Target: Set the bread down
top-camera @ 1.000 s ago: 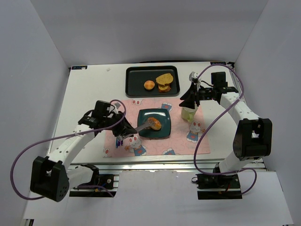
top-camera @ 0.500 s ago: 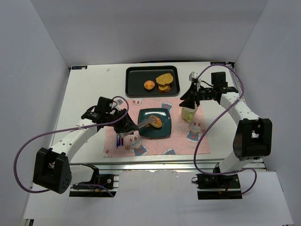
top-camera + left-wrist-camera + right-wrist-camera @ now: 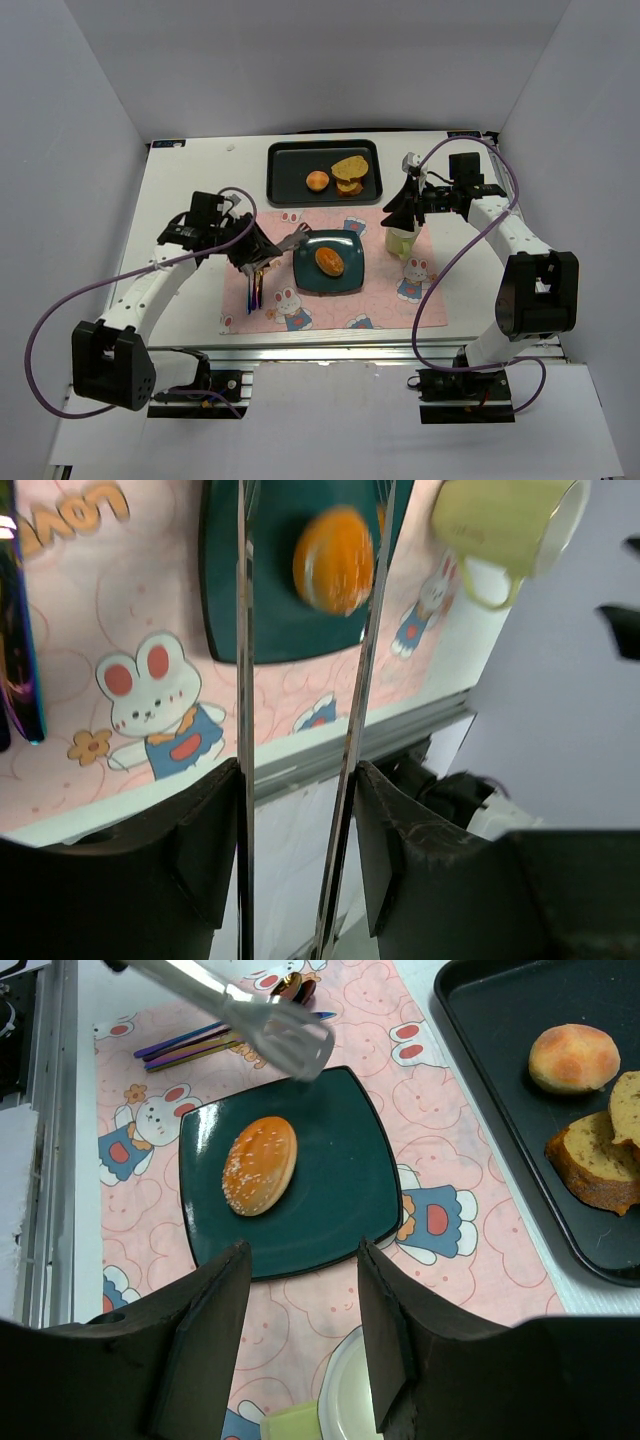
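Note:
The flatter oval bun lies free on the teal plate; it also shows in the right wrist view and, blurred, in the left wrist view. The rounder bun sits on the black tray. My left gripper is part open, still holding metal tongs, whose open tips hang at the plate's left edge, apart from the bun. My right gripper is open and empty, above the green cup.
Stacked toast slices lie on the tray beside the round bun. Iridescent cutlery lies on the pink bunny mat left of the plate. White walls close in the table on three sides.
The tongs have let go of the oval bun, which now rests on the plate. My left arm has drawn the tongs back to the left. The right arm has not moved.

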Tool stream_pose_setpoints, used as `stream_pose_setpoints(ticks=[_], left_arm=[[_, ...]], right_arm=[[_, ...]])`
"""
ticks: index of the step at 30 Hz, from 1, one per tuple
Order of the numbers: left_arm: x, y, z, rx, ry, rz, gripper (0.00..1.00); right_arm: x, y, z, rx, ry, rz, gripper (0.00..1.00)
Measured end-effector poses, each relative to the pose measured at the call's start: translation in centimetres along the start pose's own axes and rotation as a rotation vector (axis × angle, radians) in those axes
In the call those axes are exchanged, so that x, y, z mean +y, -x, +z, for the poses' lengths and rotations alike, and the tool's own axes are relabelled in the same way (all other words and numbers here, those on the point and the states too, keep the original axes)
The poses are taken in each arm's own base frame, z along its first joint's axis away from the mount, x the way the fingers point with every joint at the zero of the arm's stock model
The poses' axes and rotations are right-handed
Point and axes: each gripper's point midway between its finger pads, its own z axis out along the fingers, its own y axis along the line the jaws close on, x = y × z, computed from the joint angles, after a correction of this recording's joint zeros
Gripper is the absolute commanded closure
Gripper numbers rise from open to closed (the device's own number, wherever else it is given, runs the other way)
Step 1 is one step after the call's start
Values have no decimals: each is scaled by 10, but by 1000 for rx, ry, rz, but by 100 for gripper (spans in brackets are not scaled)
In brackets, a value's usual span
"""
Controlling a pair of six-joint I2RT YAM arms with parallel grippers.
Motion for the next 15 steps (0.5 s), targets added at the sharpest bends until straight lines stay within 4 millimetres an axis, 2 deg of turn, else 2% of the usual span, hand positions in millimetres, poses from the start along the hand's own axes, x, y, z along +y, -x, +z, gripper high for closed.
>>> stream_pose_setpoints(ticks=[3, 8, 11, 15], left_arm=[[-5, 14, -6, -41, -14, -4, 45], [-9, 23, -4, -62, -29, -6, 50], [-13, 40, 6, -92, -44, -31, 56], [-22, 79, 31, -165, -80, -85, 58]], right_arm=[[0, 0, 0, 0, 0, -1, 48], [0, 0, 0, 0, 0, -3, 48], [0, 0, 0, 0, 1, -2, 48], [0, 0, 0, -2, 2, -3, 48]])
